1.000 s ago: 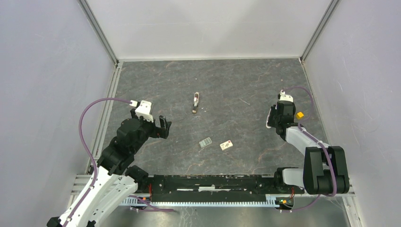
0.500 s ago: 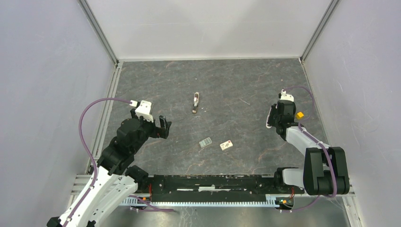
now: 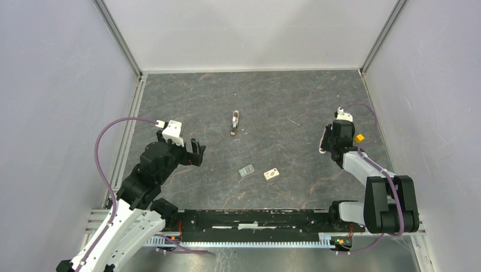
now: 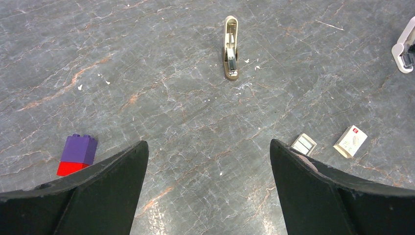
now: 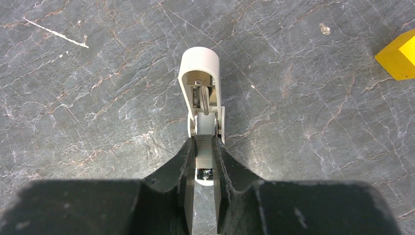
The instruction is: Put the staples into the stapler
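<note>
nearest, in the lower middle of the top view, some staples lie loose on the worktop (image 3: 170, 96): the grey strip (image 3: 246, 170) and, just to its right, the small white box (image 3: 271, 174) with red print. they are near each other and no arm touches them. up and left of them the left fingers (image 3: 196, 152) hang spread as wide as they go, holding nothing; in the wrist view the strip and box show near the right finger. at mid right, the right fingers (image 5: 187, 155) are pinched almost closed on a strip of staples in the open cream stapler, its rounded end toward the top of that view. whether it rests on the worktop i cannot tell. a yellow cube (image 3: 359, 137) sits just right of that arm. farthest, at upper centre, another stapler (image 3: 235, 123) lies lengthwise, well apart from the staples.

over the last second nothing has shifted: both arms sit where they were. so loading looks under way, and the right fingers likely let go of the staples in the stapler next.
</note>
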Robot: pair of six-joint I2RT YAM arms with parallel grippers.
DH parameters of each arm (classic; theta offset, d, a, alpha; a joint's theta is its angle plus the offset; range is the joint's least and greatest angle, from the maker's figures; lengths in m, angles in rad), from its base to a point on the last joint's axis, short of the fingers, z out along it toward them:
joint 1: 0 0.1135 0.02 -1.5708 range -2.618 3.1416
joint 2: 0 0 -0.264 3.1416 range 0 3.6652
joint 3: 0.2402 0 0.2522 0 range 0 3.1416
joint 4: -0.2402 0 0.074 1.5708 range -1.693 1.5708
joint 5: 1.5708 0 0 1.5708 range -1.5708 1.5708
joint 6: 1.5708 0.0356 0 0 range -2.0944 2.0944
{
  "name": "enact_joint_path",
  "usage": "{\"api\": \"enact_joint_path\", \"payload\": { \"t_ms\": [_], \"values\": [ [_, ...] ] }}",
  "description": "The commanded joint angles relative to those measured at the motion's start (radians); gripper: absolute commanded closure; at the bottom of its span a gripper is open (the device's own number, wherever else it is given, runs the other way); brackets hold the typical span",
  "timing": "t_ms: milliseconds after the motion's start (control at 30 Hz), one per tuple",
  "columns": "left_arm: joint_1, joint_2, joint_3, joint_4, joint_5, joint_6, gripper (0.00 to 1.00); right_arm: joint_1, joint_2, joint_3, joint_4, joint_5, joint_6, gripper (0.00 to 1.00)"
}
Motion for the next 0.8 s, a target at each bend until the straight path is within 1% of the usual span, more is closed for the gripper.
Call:
{"api": "enact_joint_path", "payload": {
  "t_ms": [0, 767],
  "values": [
    [0.002, -0.006, -0.001, 0.02, -0.002, 0.048, 0.0, -0.005, 0.003, 0.003, 0.035, 0.002, 0.001, 0.79],
    [0.001, -0.004, -0.001, 0.021, -0.003, 0.05, 0.0, -0.004, 0.017, -0.031, 0.055, 0.011, -0.028, 0.79]
  ]
}}
